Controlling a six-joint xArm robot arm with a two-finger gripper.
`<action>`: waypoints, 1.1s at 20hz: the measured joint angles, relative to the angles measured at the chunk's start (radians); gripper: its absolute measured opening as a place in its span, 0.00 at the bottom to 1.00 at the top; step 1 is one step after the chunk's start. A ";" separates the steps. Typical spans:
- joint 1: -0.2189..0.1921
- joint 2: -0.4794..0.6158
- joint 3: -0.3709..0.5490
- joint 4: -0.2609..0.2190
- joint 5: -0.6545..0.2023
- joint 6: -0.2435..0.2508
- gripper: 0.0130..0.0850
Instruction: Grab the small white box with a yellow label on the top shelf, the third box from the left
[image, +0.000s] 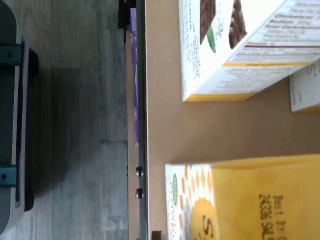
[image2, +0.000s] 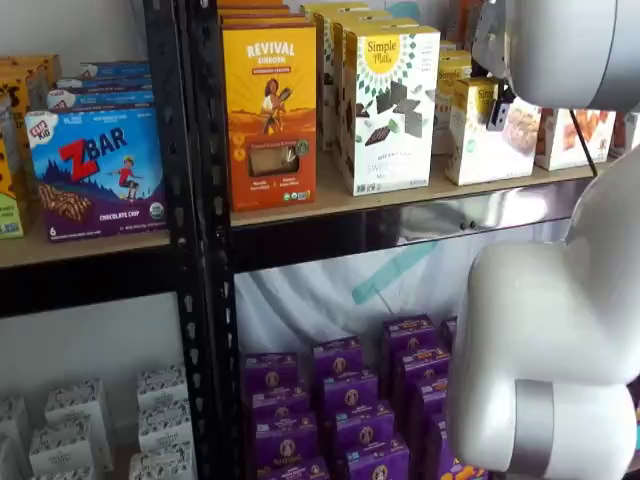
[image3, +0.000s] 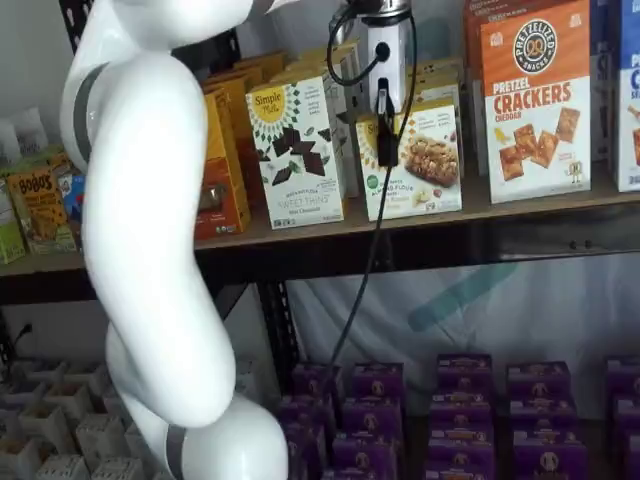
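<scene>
The small white box (image3: 415, 160) stands on the top shelf (image3: 300, 232), with a yellow sunburst label at its top and a biscuit picture on its front. It also shows in a shelf view (image2: 485, 135). My gripper (image3: 384, 135) hangs right in front of the box's upper left part; only a black finger shows, side-on, so I cannot tell whether it is open. In a shelf view the gripper (image2: 497, 108) is a dark finger under the white arm. In the wrist view the small white box (image: 240, 200) shows its yellow top beside the shelf board (image: 165, 125).
A taller white box with dark pieces (image3: 297, 150) stands just left of the small box, close in the wrist view (image: 235, 45). An orange-and-white crackers box (image3: 535, 100) stands to its right. Purple boxes (image3: 460, 400) fill the lower shelf. The white arm (image3: 150, 220) blocks the left.
</scene>
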 joint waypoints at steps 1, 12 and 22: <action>-0.001 0.000 0.000 0.000 0.002 -0.001 0.67; -0.012 -0.006 0.004 0.016 0.010 -0.009 0.39; -0.016 -0.010 0.000 0.016 0.023 -0.011 0.33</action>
